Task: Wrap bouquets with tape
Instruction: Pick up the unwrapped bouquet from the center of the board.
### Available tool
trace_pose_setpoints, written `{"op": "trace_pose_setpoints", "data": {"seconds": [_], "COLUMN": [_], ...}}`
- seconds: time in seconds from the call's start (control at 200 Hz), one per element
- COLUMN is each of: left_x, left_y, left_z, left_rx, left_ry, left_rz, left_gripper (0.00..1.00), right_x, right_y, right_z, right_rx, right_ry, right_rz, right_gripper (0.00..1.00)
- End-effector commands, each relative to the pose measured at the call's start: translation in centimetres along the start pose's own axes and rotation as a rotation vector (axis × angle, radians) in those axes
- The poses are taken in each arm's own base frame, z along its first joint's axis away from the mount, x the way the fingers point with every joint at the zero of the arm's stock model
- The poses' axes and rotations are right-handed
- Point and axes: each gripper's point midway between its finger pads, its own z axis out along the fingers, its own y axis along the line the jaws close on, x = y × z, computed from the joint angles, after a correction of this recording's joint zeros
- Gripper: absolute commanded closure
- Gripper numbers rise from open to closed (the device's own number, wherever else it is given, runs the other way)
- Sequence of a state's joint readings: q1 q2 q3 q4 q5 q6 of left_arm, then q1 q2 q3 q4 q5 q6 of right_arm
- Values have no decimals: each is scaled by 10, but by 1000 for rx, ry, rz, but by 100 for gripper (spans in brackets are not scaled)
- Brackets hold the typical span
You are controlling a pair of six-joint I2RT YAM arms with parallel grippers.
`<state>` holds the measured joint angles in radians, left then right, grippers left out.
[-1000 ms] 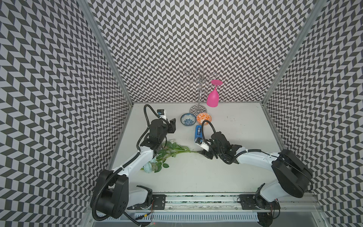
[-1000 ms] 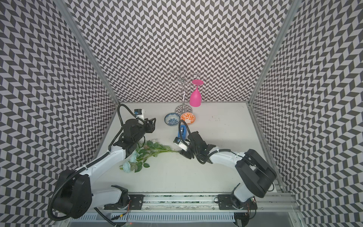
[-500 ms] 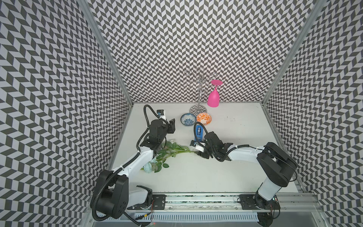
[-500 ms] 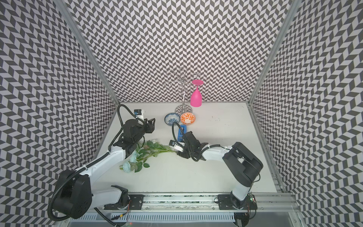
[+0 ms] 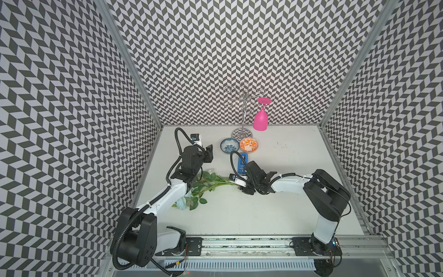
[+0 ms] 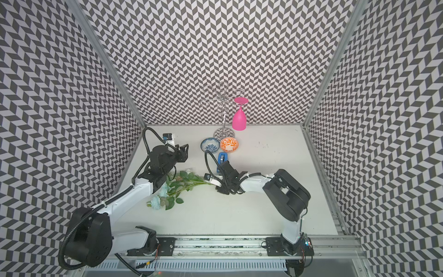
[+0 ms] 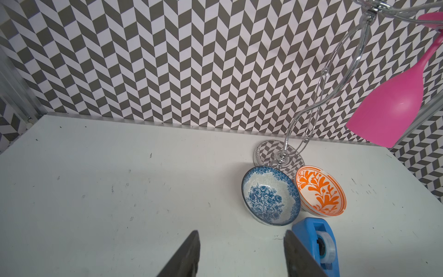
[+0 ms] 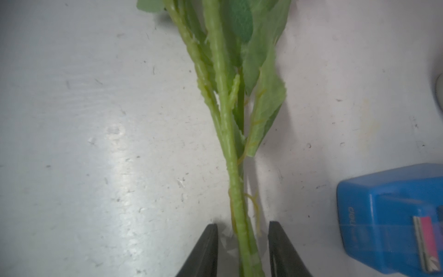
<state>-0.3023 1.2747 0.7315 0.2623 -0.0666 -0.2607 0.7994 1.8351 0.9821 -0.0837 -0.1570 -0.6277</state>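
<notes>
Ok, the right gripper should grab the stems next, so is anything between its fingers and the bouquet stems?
Nothing visible does. The bouquet stems run straight between the right gripper fingers, with a narrow gap on each side. The blue tape dispenser sits off to one side, apart from both.

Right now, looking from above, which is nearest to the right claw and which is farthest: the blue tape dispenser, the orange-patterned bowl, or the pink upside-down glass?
Starting from the right claw, in a top view:
1. Blue plastic tape dispenser, just behind the claw.
2. Orange-patterned round bowl, farther back on the table.
3. Pink plastic wine glass, hanging upside down near the back wall.
</notes>
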Motion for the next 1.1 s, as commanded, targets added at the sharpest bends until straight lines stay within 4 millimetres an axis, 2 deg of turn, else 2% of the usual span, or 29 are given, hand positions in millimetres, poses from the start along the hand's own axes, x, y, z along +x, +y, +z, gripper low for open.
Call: {"op": "trace_pose_setpoints", "data": {"seconds": [0.0,0.07,0.371,0.506,0.666,0.821,0.911,0.976,1.041,1.092], "left_x": [-4,-4,-5,-14,-48,-103,-133,-147,-145,-137], "left_y": [5,5,8,10,18,17,1,-14,-34,-45], "left_z": [-3,-3,-3,-2,-1,-6,-2,8,21,27], "left_rx": [-21,-21,-36,-33,24,80,148,209,311,386], "left_ry": [-21,-20,-23,-37,-84,-214,-243,-216,-137,-63], "left_rz": [4,4,6,-25,-128,-88,41,153,300,380], "left_gripper": [44,44,44,45,51,48,45,45,47,49], "right_x": [15,17,28,17,-10,-40,-56,-65,-72,-75], "right_y": [6,7,10,5,-4,-25,-35,-41,-45,-49], "right_z": [9,11,17,12,-6,-32,-47,-58,-67,-72], "right_rx": [-31,-41,-59,-35,40,209,303,379,435,470], "right_ry": [82,102,151,106,-10,-114,-168,-204,-243,-250], "right_rz": [-11,-9,-22,-71,-220,-366,-428,-469,-497,-507], "right_gripper": [66,67,93,100,100,100,100,100,100,100]}}
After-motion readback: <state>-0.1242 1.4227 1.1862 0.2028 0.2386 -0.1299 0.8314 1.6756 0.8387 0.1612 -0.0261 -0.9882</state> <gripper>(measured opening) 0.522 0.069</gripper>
